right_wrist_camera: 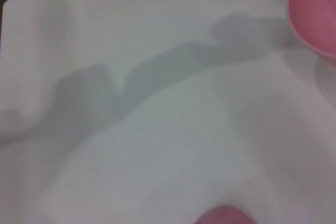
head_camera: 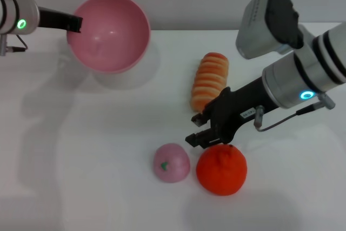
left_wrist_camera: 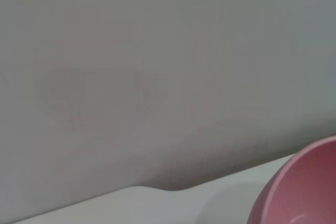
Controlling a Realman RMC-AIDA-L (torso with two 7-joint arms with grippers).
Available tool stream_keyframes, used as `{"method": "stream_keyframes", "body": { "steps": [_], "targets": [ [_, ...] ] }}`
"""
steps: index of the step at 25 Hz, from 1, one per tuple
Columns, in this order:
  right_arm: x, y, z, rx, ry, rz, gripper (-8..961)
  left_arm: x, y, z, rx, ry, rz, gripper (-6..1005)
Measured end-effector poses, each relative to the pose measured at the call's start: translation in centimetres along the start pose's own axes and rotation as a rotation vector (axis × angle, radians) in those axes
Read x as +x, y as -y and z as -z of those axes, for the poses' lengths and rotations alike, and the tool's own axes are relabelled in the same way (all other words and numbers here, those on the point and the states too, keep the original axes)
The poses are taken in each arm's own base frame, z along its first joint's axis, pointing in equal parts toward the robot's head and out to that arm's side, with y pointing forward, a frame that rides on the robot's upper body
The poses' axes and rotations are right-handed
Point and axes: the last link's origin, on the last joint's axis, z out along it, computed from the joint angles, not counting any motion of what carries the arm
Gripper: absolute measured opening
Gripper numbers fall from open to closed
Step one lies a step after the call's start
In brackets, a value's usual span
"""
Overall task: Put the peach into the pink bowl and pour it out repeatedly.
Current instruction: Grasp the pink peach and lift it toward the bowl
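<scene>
Peach (head_camera: pixel 171 163) sits on the white table (head_camera: pixel 97 155), near edge, leaf mark up, touching or just shy of the bumpy orange fruit (head_camera: pixel 221 170) on its right. Nothing is holding it. In the right wrist view I get only a pink sliver of it at the frame edge (right_wrist_camera: pixel 226 216).

Right gripper (head_camera: pixel 204 128) hangs low just behind the orange fruit, past the peach on its far right, fingers parted with nothing between them. It isn't over the peach yet. The striped orange bread-like toy (head_camera: pixel 210 80) lies behind that gripper, clear of it.

Pink bowl (head_camera: pixel 110 32) is at far left, lifted and tipped so its mouth faces the camera. It's empty. Left gripper (head_camera: pixel 74 24) has the rim, clamped on it as far as I can see from the head view. The left wrist view shows only a slice of the bowl (left_wrist_camera: pixel 302 190) against the wall; the right wrist view catches its edge too (right_wrist_camera: pixel 315 14).

My read: peach is out of the bowl, so this cycle's load is not done. What's left:
- shift the right gripper over the peach and grab it without nudging the orange fruit
- level the bowl
- drop the peach in
- tip it out, repeat
</scene>
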Motion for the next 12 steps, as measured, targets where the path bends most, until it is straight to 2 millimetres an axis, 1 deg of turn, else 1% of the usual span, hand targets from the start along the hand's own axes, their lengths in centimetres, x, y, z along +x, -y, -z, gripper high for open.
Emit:
{"method": "stream_keyframes", "body": {
  "steps": [6, 9, 11, 12],
  "targets": [
    [0.2, 0.3, -1.5, 0.023, -0.014, -0.043, 478, -0.6, -1.1, -1.0, 0.001, 0.003, -0.030, 33],
    [0.0, 0.2, -2.3, 0.033, -0.020, -0.073, 477, -0.6, -1.4, -1.1, -0.006, 0.009, -0.039, 33],
    [-0.4, -0.2, -2.9, 0.027, -0.018, -0.098, 477, -0.6, -1.5, -1.0, -0.018, 0.021, -0.047, 33],
    [-0.4, -0.2, -2.9, 0.027, -0.018, -0.098, 477, -0.7, -1.6, -1.0, -0.023, 0.027, -0.051, 33]
  ]
}}
